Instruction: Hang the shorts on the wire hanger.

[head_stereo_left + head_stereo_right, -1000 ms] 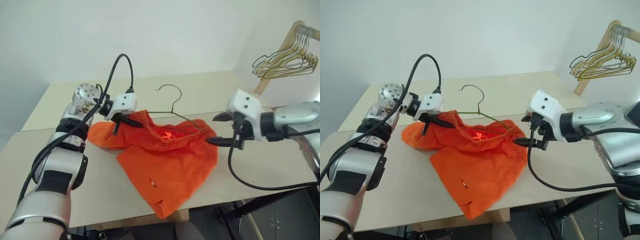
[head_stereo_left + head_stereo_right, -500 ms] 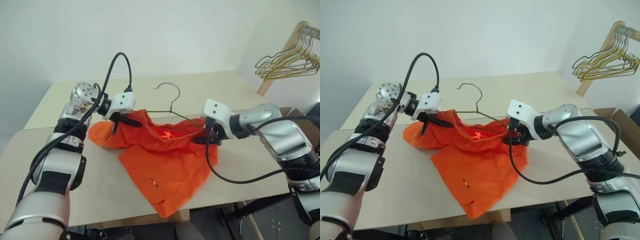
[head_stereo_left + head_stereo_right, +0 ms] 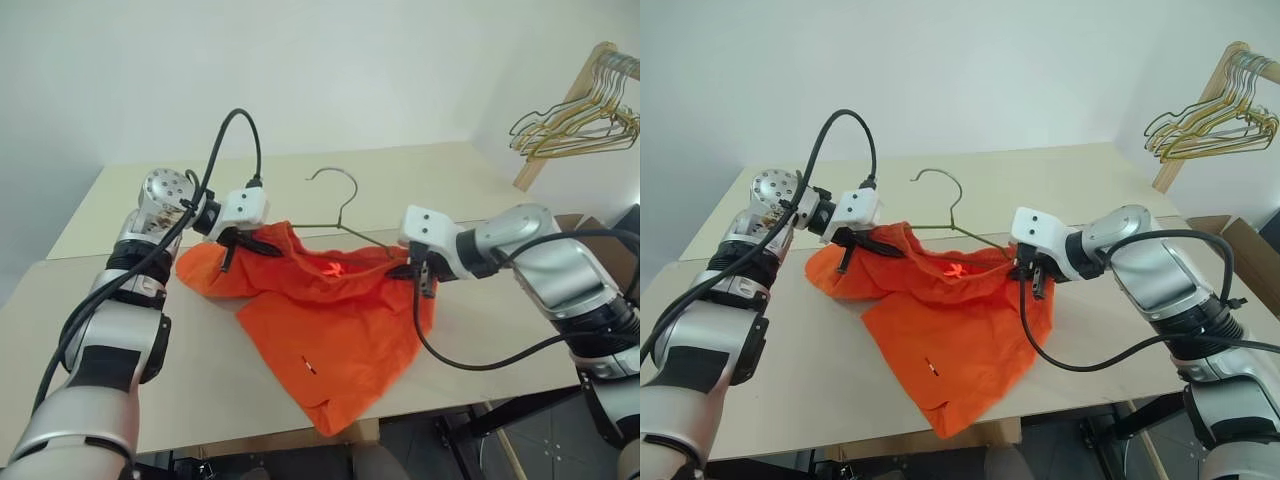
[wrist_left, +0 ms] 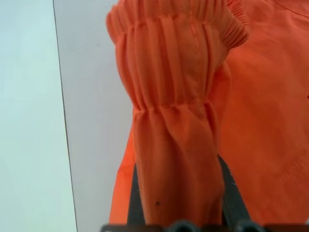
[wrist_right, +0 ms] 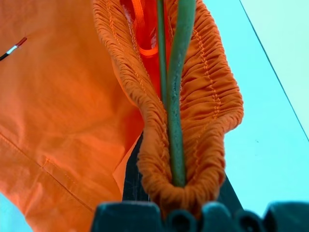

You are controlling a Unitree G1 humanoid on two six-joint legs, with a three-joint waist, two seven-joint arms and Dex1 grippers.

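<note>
I look down on a long pale table set against a plain white wall. Across its middle lie the shorts, bright orange and rumpled, one leg drooping over the near edge. The wire hanger sits partly inside them; its curved hook pokes out past the waistband toward the wall, and its arms run under the gathered fabric. My left gripper is pressed together on the waistband at its left end, holding it a little off the table. My right gripper is pinched on the right end; the right wrist view shows its fingers squeezing the elastic together with the hanger's wire. Far to my right, well apart, a bunch of gold hangers hangs from a wooden rack.
</note>
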